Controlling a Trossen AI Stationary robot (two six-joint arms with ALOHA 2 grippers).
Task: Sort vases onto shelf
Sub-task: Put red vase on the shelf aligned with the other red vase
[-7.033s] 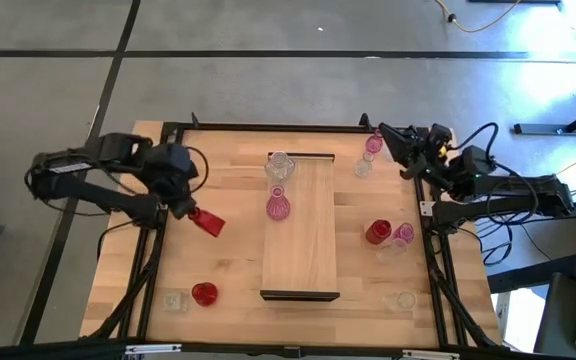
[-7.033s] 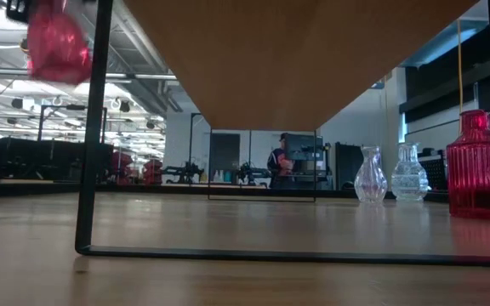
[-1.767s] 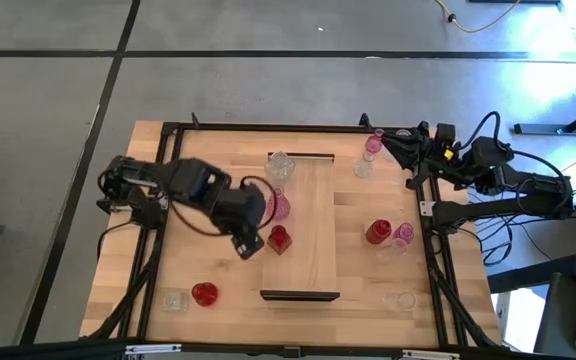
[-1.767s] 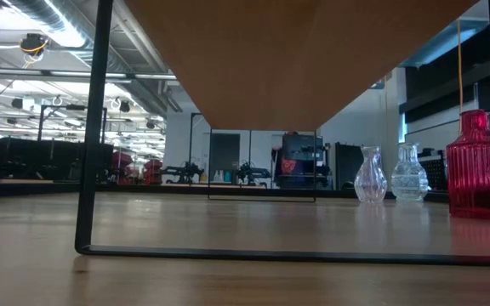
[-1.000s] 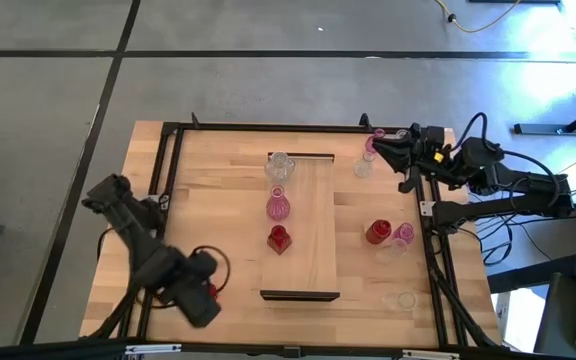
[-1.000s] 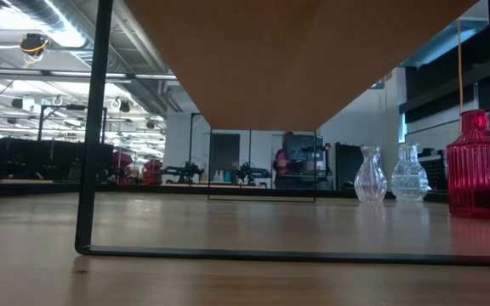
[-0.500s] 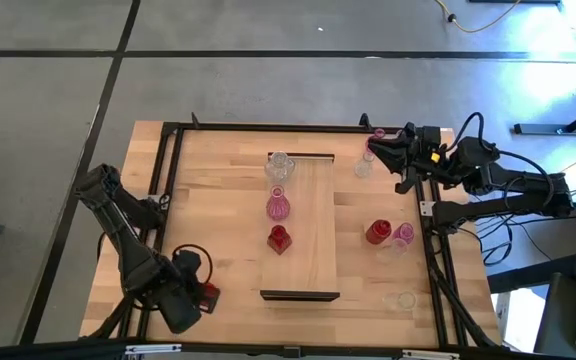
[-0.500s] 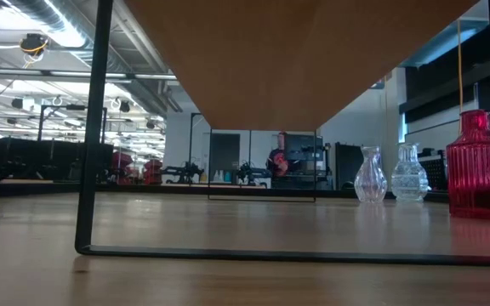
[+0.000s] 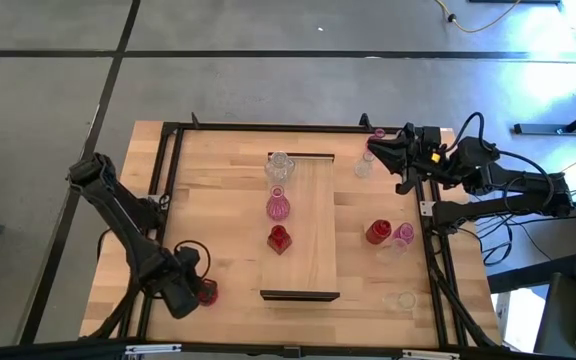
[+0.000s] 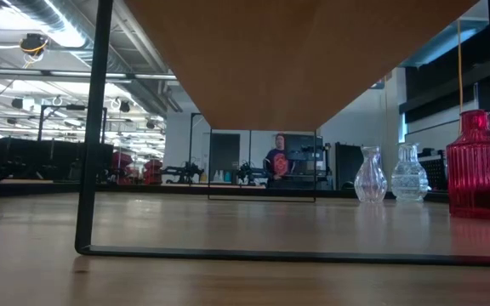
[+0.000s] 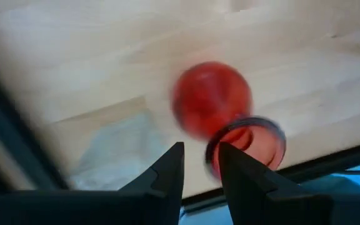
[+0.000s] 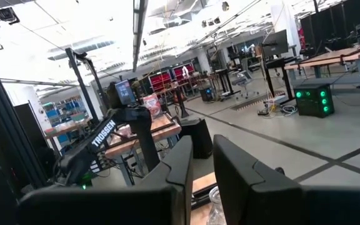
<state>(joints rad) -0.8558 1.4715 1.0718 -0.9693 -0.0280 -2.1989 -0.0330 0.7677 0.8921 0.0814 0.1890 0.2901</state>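
Left gripper over round red vase near table corner. 3 vases on shelf. Right gripper, fingers nearly together, grasping nothing.

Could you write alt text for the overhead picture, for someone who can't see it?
Seen from above, the left gripper reaches a round red glass vase near a wooden table corner; a long light-wood board carries three small vases.

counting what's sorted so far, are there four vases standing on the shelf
No, the shelf carries only three: a clear vase, a pink vase and a red vase.
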